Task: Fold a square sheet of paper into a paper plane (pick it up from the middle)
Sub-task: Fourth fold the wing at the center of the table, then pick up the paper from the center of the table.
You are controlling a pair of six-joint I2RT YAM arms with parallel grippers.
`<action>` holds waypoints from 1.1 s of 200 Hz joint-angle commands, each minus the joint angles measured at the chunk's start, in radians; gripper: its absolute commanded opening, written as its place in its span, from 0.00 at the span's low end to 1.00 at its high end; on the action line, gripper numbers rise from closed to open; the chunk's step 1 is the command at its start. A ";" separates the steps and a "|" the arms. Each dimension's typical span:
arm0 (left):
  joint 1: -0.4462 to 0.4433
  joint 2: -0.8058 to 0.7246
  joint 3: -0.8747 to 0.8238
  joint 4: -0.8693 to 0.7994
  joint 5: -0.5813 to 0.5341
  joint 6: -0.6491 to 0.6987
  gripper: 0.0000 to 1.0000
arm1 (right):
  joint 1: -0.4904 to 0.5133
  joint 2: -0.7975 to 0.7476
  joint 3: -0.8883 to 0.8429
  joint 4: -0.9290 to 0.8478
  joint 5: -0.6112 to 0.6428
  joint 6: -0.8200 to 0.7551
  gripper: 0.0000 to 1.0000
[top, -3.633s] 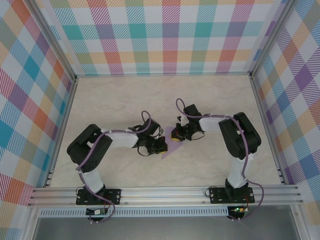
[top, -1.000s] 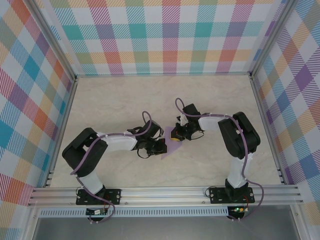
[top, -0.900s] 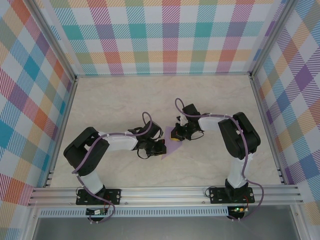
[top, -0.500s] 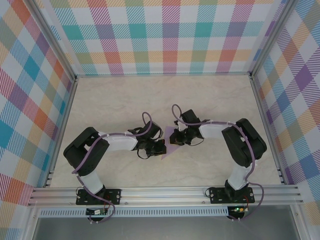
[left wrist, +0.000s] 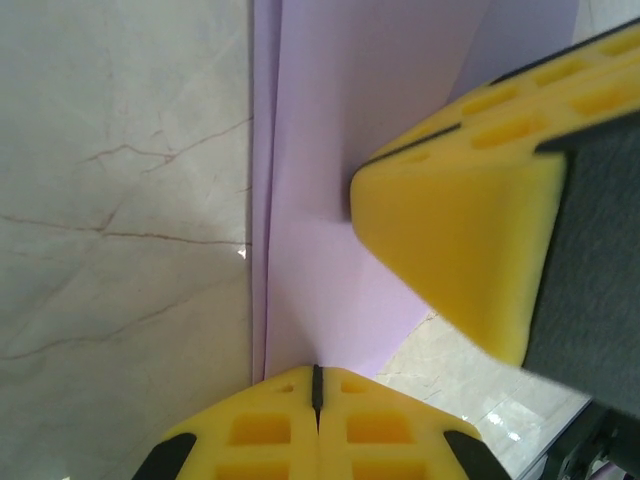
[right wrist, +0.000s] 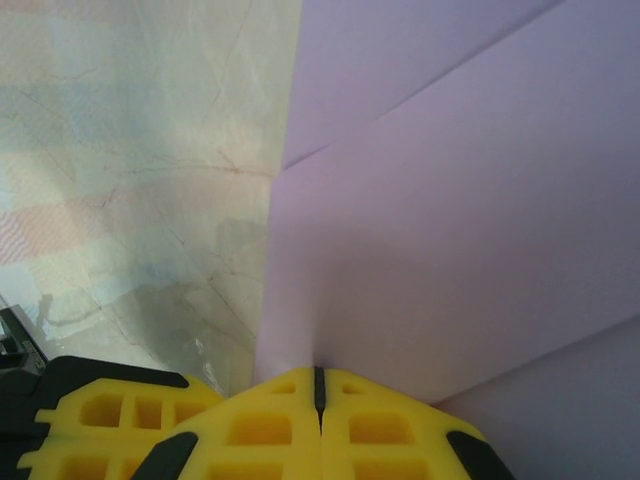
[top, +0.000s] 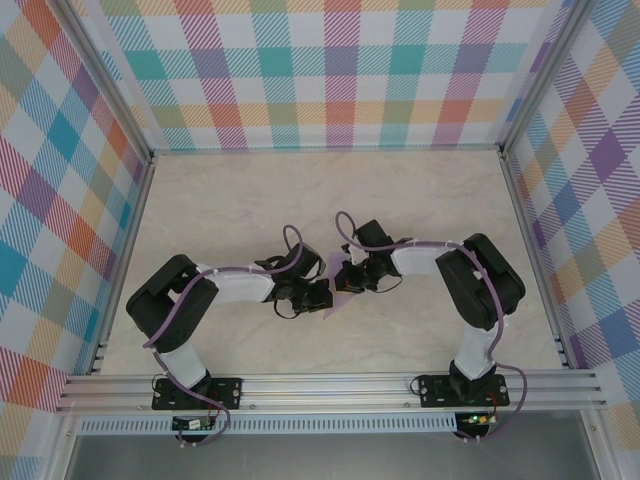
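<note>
Between your two claws, the left gripper and the right gripper both fully shut with their tips on top of it, the lavender sheet shows creases and overlapping layers (no dart shape yet), so most folding remains for you.

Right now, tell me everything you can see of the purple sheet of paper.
The sheet of paper is thin, plain lavender and unmarked. It is partly folded: straight creases and overlapping layers cross it, and one long straight edge runs over the marbled table. It sits mid-table between the arms. The left gripper and the right gripper are shut, their tips on top of it.
</note>
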 commanded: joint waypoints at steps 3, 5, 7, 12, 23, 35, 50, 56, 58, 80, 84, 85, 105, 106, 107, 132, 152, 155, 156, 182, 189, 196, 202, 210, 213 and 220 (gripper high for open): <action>-0.008 0.042 -0.073 -0.116 -0.027 -0.008 0.00 | -0.098 0.064 0.050 -0.017 0.123 -0.044 0.05; -0.009 0.043 -0.074 -0.116 -0.025 -0.008 0.00 | -0.104 0.069 0.054 -0.020 0.125 -0.046 0.05; -0.009 0.042 -0.076 -0.116 -0.025 -0.009 0.00 | -0.109 0.072 0.059 -0.022 0.128 -0.047 0.05; -0.009 0.042 -0.080 -0.116 -0.024 -0.009 0.00 | -0.124 0.081 0.072 -0.025 0.131 -0.051 0.05; -0.009 0.040 -0.089 -0.114 -0.024 -0.010 0.00 | -0.153 0.100 0.105 -0.039 0.136 -0.057 0.05; -0.009 0.037 -0.094 -0.110 -0.020 -0.009 0.00 | -0.181 0.112 0.143 -0.058 0.140 -0.059 0.05; -0.009 0.033 -0.088 -0.105 -0.010 -0.002 0.00 | -0.204 0.110 0.181 -0.085 0.137 -0.048 0.05; -0.009 0.030 -0.085 -0.103 -0.007 0.001 0.00 | -0.209 0.104 0.195 -0.099 0.136 -0.040 0.05; -0.009 0.029 -0.083 -0.103 -0.008 0.003 0.00 | -0.211 0.101 0.198 -0.104 0.136 -0.038 0.06; -0.008 0.013 -0.051 -0.102 -0.002 0.019 0.00 | -0.212 0.054 0.195 -0.121 0.106 0.014 0.13; -0.008 0.009 -0.042 -0.102 -0.001 0.022 0.00 | -0.212 0.041 0.183 -0.114 0.094 0.027 0.16; -0.009 0.008 -0.040 -0.102 -0.001 0.023 0.00 | -0.212 0.038 0.180 -0.112 0.091 0.032 0.16; -0.008 -0.027 0.008 -0.100 -0.004 0.026 0.01 | -0.209 -0.045 0.081 -0.035 0.025 0.115 0.32; -0.008 -0.029 0.011 -0.100 -0.004 0.026 0.02 | -0.209 -0.050 0.076 -0.030 0.022 0.119 0.33; -0.008 -0.030 0.014 -0.099 -0.004 0.026 0.03 | -0.209 -0.054 0.069 -0.026 0.019 0.122 0.33; -0.007 -0.081 0.066 -0.091 -0.021 0.015 0.26 | -0.194 -0.144 -0.042 0.044 -0.017 0.205 0.47; -0.003 -0.115 0.085 -0.099 -0.058 0.000 0.40 | -0.177 -0.184 -0.080 0.056 -0.023 0.242 0.50; -0.001 -0.119 0.085 -0.098 -0.064 -0.004 0.41 | -0.173 -0.187 -0.081 0.053 -0.021 0.246 0.50; -0.001 -0.121 0.085 -0.097 -0.065 -0.004 0.42 | -0.172 -0.188 -0.081 0.053 -0.020 0.247 0.50; 0.009 -0.119 0.084 -0.069 -0.081 -0.022 0.44 | -0.148 -0.185 -0.082 0.056 -0.004 0.285 0.51; 0.011 -0.109 0.089 -0.060 -0.077 -0.028 0.41 | -0.141 -0.177 -0.079 0.058 -0.001 0.293 0.50; 0.012 -0.098 0.098 -0.055 -0.075 -0.029 0.39 | -0.133 -0.169 -0.074 0.058 0.002 0.298 0.50; 0.012 -0.086 0.109 -0.054 -0.076 -0.030 0.36 | -0.125 -0.161 -0.069 0.057 0.007 0.301 0.49; 0.013 -0.069 0.122 -0.054 -0.079 -0.029 0.32 | -0.117 -0.151 -0.062 0.051 0.018 0.305 0.49; 0.013 -0.063 0.125 -0.055 -0.081 -0.029 0.31 | -0.114 -0.148 -0.059 0.050 0.022 0.305 0.49; 0.014 -0.049 0.136 -0.057 -0.087 -0.028 0.27 | -0.108 -0.139 -0.053 0.045 0.031 0.306 0.48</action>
